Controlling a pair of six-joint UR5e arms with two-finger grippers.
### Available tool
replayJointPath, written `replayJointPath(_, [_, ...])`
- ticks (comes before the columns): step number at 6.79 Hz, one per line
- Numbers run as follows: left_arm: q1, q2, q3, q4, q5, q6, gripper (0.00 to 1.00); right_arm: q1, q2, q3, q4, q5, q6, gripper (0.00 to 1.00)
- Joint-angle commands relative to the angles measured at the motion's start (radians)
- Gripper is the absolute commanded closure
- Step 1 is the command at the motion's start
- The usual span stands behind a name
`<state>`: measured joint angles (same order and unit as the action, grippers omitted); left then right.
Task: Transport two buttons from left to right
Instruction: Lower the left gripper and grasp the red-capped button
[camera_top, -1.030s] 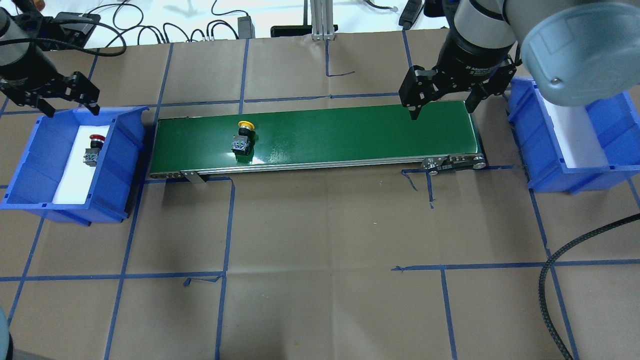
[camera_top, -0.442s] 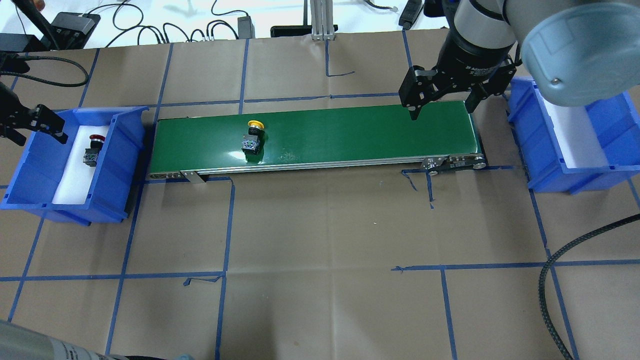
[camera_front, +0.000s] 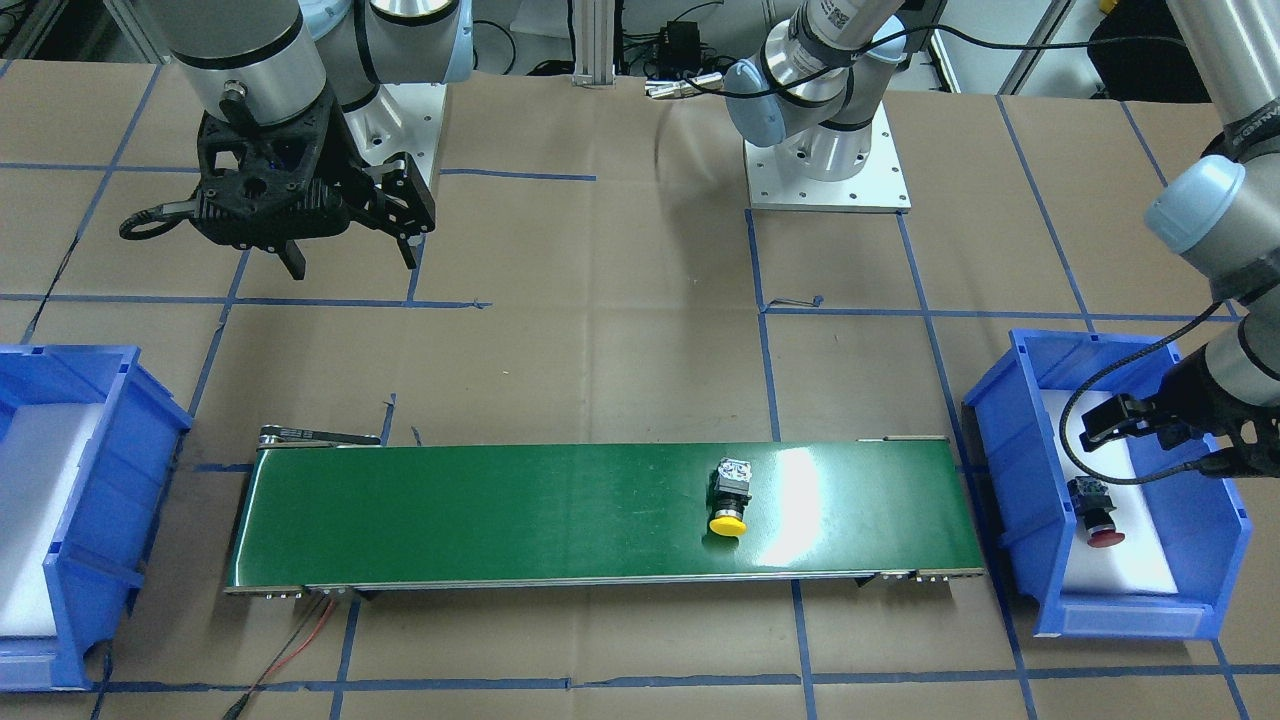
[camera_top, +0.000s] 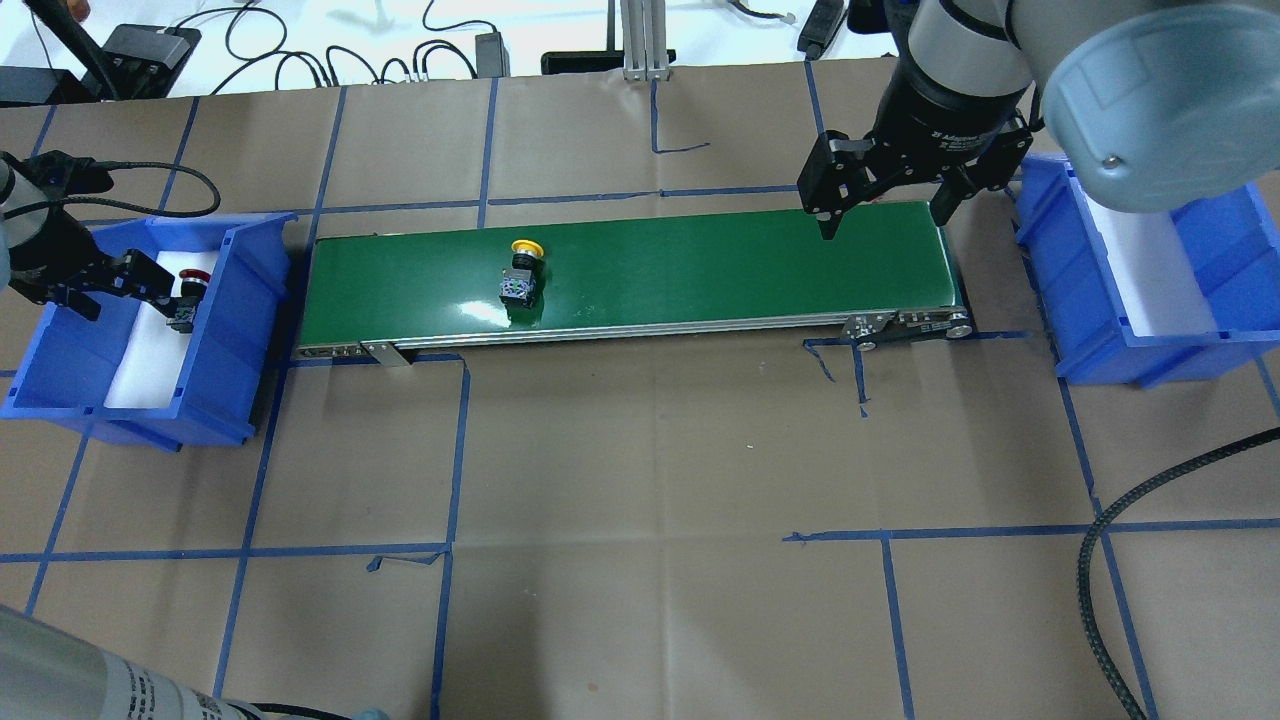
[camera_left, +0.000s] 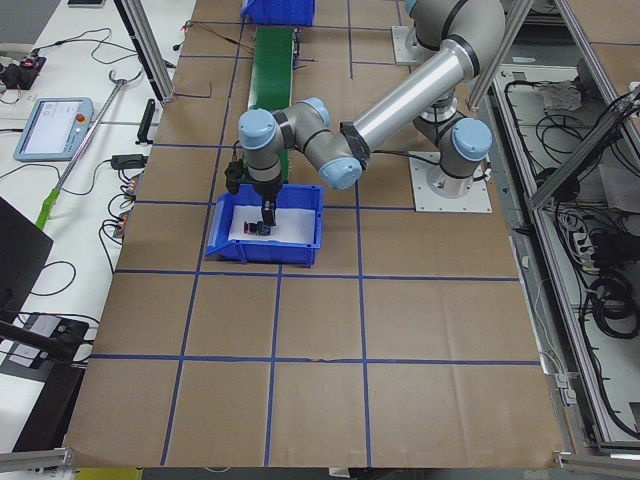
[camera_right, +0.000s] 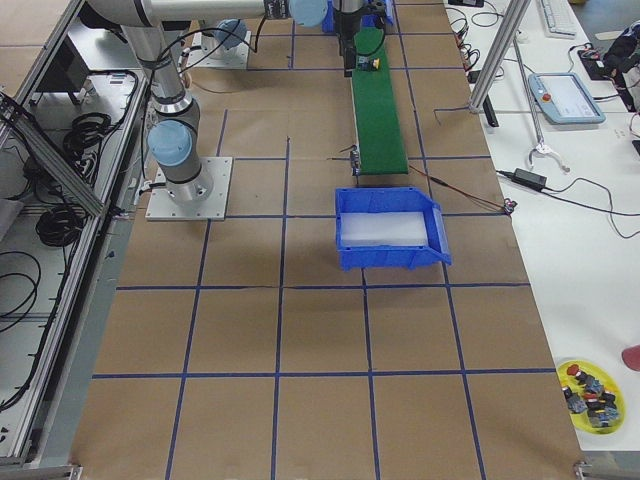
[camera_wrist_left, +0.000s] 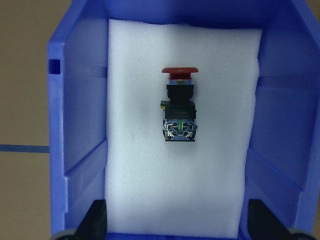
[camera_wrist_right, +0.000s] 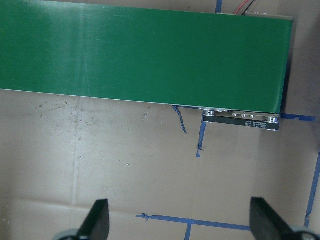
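The left gripper (camera_top: 118, 290), spread wide and empty, hangs between the left-end bin's (camera_top: 255, 270) walls near the red button (camera_top: 185, 295), while the yellow button (camera_top: 522, 272) lies on the belt (camera_top: 700, 270), whose clear right end the right gripper (camera_top: 885, 220) overhangs, also wide and empty.

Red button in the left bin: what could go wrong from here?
The open left gripper has fingers close to the blue bin walls, so descending may snag them. The red button lies on its side; a grasp could slip off the cap. The yellow button, sideways on the belt, might roll.
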<state>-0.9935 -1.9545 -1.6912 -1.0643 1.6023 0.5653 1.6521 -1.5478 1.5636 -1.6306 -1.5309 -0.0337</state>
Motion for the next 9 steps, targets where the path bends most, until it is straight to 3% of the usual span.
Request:
replayJointPath(1, [-0.02,-0.075,-0.008,0.1,0.002,-0.005,0.0,0.0,0.0,-0.001,0.0,0.0,0.0,0.0])
replayJointPath(3, [-0.045,-0.131,-0.002,0.197,0.002,-0.025,0.0,0.0,0.0,-0.001,0.0,0.0,0.0,0.0])
replayJointPath(5, [-0.046,-0.141,-0.001,0.216,0.001,-0.027,0.0,0.0,0.0,-0.002,0.0,0.002,0.0,0.0])
replayJointPath(6, [-0.046,-0.127,0.008,0.213,0.001,-0.028,0.11,0.0,0.0,-0.002,0.0,0.002,0.0,0.0])
replayJointPath(7, [-0.048,-0.12,0.018,0.199,0.004,-0.028,0.49,0.0,0.0,-0.002,0.0,0.002,0.0,0.0])
replayJointPath(8, [-0.048,-0.119,0.016,0.196,0.002,-0.028,0.75,0.0,0.0,-0.002,0.0,0.002,0.0,0.0])
replayJointPath(9, [-0.047,-0.119,0.008,0.196,-0.021,-0.028,0.81,0.0,0.0,-0.002,0.0,0.002,0.0,0.0])
